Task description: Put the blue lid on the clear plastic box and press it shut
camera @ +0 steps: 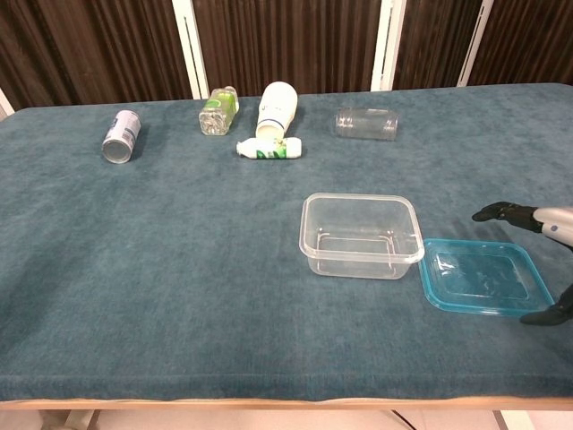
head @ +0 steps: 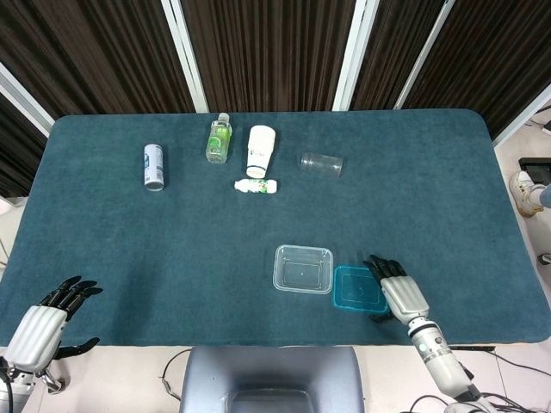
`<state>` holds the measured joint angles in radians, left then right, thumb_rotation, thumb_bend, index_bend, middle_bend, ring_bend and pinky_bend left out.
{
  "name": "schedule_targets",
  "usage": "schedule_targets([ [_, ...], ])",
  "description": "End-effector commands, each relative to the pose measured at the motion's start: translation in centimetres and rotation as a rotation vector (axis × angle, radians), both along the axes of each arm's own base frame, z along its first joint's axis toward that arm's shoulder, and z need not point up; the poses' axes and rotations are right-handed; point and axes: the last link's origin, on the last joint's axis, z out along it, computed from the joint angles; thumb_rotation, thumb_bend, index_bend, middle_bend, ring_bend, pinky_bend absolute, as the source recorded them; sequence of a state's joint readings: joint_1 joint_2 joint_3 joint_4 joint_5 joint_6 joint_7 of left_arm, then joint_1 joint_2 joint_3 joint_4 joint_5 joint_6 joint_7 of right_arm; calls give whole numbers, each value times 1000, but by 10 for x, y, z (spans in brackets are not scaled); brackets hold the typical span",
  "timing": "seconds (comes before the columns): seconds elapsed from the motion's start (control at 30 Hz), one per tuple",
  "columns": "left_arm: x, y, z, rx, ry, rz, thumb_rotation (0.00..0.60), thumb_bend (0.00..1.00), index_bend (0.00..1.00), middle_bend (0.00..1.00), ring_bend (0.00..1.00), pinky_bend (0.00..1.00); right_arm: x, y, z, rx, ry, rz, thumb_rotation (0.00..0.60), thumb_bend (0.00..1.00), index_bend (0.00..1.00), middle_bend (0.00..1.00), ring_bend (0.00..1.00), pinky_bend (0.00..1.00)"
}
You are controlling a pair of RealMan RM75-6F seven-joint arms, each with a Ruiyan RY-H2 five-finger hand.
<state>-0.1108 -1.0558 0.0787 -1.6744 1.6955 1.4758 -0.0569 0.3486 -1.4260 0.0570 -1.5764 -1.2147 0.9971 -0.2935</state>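
Note:
The clear plastic box (head: 303, 268) (camera: 361, 236) stands open on the teal table, near its front edge. The blue lid (head: 357, 288) (camera: 482, 276) lies flat just right of it, touching the box's rim. My right hand (head: 399, 293) (camera: 541, 235) hovers over the lid's right edge with fingers spread, holding nothing; in the chest view only part of it shows at the frame's right edge. My left hand (head: 45, 320) is open off the table's front left corner, far from both, and is absent from the chest view.
Along the back lie a silver can (head: 153, 166), a green bottle (head: 219, 138), a large white bottle, a small white bottle (head: 256, 185) and a clear jar (head: 321, 163). A grey chair back (head: 272, 379) sits below the table's front edge.

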Motion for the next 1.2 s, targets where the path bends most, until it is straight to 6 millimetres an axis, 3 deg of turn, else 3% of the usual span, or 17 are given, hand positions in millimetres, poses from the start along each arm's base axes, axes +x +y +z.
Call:
schedule_targets([
  [0.03,0,0,0,0,-2,-1,600,399,255,190,112,290,0,-3,-4,6,3,-6,600,234,0,0,13,9],
  [0.33,0,0,0,-5,-1,1,600,399,256,190,113,291,2,-11,-12,18,-6,-19,600,234,0,0,18,9],
  [0.5,0,-1,-1,-10,-1,5,600,399,256,190,112,291,3,-14,-16,24,-23,-16,600,236,0,9,73,33],
  [0.63,0,-1,-1,-15,0,4,600,399,256,190,112,291,3,-15,-19,20,-46,-5,600,298,15,98,212,168],
  [0.8,0,-1,-1,-15,0,4,600,399,256,190,112,291,2,-15,-19,-12,-74,10,600,540,188,268,459,458],
  [0.87,0,-1,-1,-15,0,3,600,399,256,190,112,291,0,-14,-17,-25,-83,12,600,603,239,308,514,542],
  [1.2,1,-2,-2,-19,-2,-2,600,399,256,191,112,291,-1,-2,3,-104,-115,42,600,636,282,338,551,590],
])
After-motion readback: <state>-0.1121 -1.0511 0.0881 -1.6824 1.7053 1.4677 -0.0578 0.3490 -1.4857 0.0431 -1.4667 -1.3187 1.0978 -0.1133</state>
